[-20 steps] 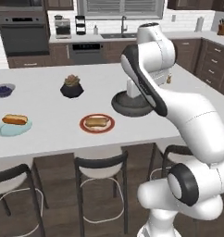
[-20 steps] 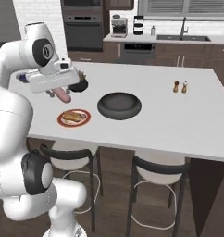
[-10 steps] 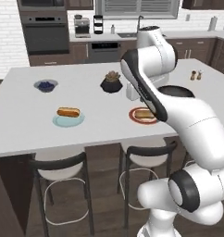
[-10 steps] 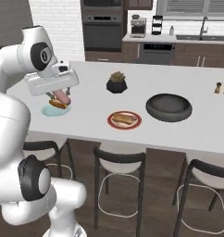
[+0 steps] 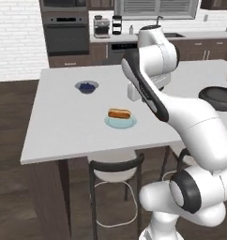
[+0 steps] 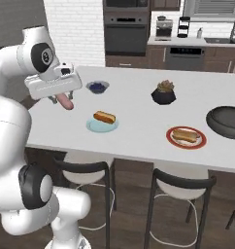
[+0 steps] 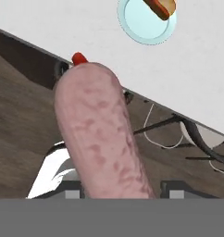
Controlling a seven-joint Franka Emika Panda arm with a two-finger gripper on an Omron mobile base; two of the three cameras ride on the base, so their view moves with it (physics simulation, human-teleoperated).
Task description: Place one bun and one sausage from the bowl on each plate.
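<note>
My gripper [image 6: 64, 97] is shut on a pinkish sausage [image 6: 67, 102] that hangs from it above the counter's near left part. In the hand view the sausage [image 7: 100, 139] rises large between the fingertips [image 7: 171, 190]. To the gripper's right lies the pale blue plate [image 6: 101, 126] with a golden-brown bun [image 6: 105, 116] on it. The same plate [image 5: 121, 123] and bun [image 5: 119, 113] sit mid-counter in the left base view, and the plate [image 7: 144, 23] lies at the top of the hand view. A red-rimmed plate [image 6: 186, 143] carries a bun [image 6: 186, 134]. The dark bowl [image 6: 227, 122] stands far right.
A small bowl of blue berries [image 6: 97, 86] sits behind the blue plate and a black plant pot [image 6: 164, 93] stands mid-counter. Stools [image 6: 85, 170] line the counter's front edge [image 7: 146, 99], with wooden floor below. Oven and cabinets stand at the back.
The base has driven left, so the whole scene has slid right in both base views. The sausage stays in the gripper, which now hangs left of the blue plate.
</note>
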